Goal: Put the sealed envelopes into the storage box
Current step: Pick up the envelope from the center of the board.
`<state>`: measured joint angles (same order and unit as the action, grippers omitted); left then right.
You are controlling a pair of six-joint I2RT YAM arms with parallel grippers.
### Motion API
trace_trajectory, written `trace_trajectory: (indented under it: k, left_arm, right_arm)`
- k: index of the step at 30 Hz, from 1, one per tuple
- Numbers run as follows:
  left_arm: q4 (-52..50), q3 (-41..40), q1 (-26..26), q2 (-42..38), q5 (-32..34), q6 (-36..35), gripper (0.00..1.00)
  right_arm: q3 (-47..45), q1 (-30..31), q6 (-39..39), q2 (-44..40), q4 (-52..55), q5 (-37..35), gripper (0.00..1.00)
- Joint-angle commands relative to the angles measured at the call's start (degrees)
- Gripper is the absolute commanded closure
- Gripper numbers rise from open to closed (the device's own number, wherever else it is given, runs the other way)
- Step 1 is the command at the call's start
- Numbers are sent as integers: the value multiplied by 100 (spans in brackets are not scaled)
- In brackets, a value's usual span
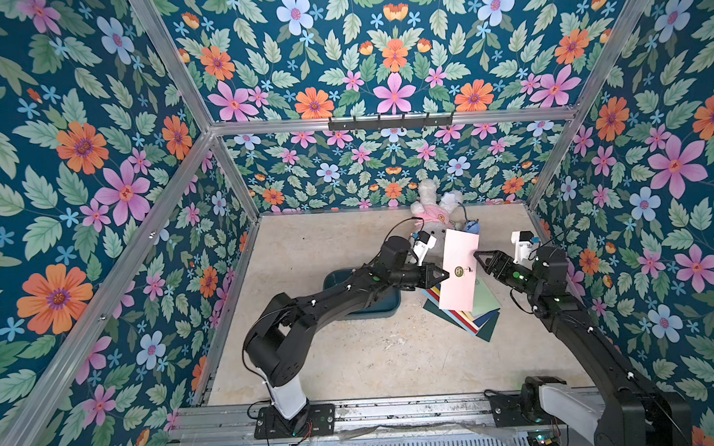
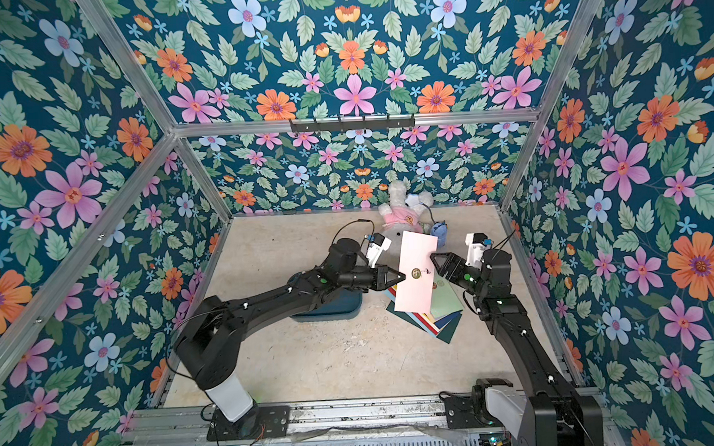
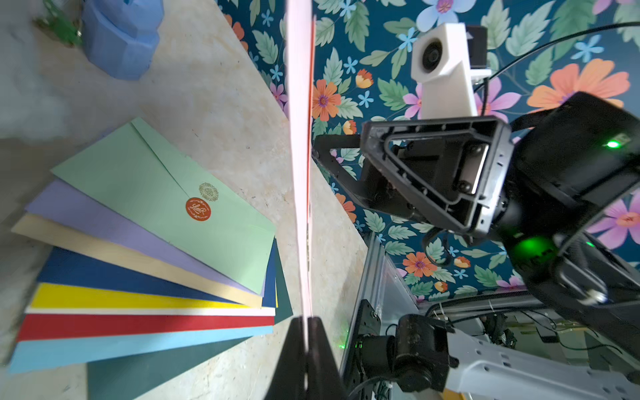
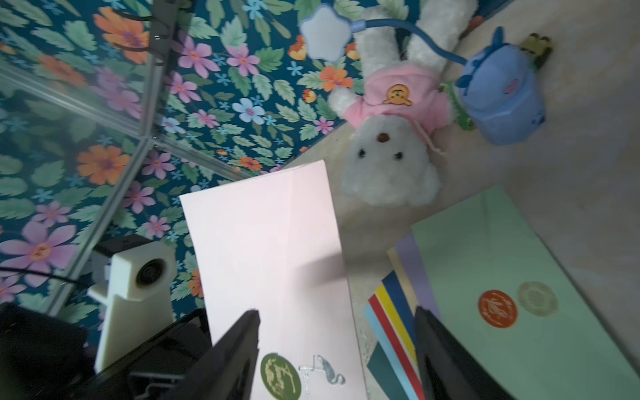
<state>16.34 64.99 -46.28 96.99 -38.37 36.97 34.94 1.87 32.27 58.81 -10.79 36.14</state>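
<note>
1. Both top views: the left gripper (image 1: 446,274) is pinching the near-left long edge of a pink envelope (image 1: 458,269), which is held off the counter (image 1: 353,356) with its seal side up. Under it sits the fanned stack (image 1: 481,316) of remaining envelopes. The right gripper (image 1: 477,257) is just beside the envelope's opposite edge. The storage box (image 1: 335,283) lies to the left, mostly hidden under my left arm. I can't see any envelopes in its visible part.
2. Left wrist: the envelope is seen edge-on, clamped between the two fingertips, which are pressed together on the paper. A mint envelope (image 3: 166,194) with an orange seal tops the stack. One right finger ends just beside the pink sheet, and I can't tell if it touches.
3. Right wrist: jaws spread wide and gripping nothing. One finger overlaps the pink envelope near its green seal, the other sits over the stack. A plush toy (image 4: 388,166) and a blue toy lamp (image 4: 502,97) are behind, clear of the work.
4. My read: this is the first envelope, with the left arm about to hand it to the right. Next I close the right gripper on the opposite edge, open the left, swing the right arm over the box, level the envelope, lower it inside the walls and release. The thin paper may flex or catch the rim.
</note>
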Motion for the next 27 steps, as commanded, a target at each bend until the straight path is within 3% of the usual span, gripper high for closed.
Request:
trace_trajectory:
  k: [1, 7, 13, 17, 19, 27]
  left_arm:
    - [645, -452, 207, -480, -424, -233, 100]
    - [1640, -1231, 534, -1190, -909, 82, 100]
    - [2078, -1667, 831, -1605, -1208, 349, 100]
    - [2353, -1887, 1003, -1784, -1335, 600, 100]
    - [2498, -1935, 1016, -1793, -1412, 719, 100]
    - [2418, -2101, 1149, -1912, -1464, 655, 100]
  right_arm:
    - [-114, 195, 174, -97, -1041, 796, 28]
    - [-10, 972, -68, 95, -1355, 1292, 30]
    - [114, 1068, -221, 165, -1291, 1384, 42]
    - [66, 1071, -14, 257, -1711, 1736, 64]
    - [48, 1106, 137, 296, -1974, 1852, 70]
    - [467, 1584, -255, 559, -1638, 2066, 64]
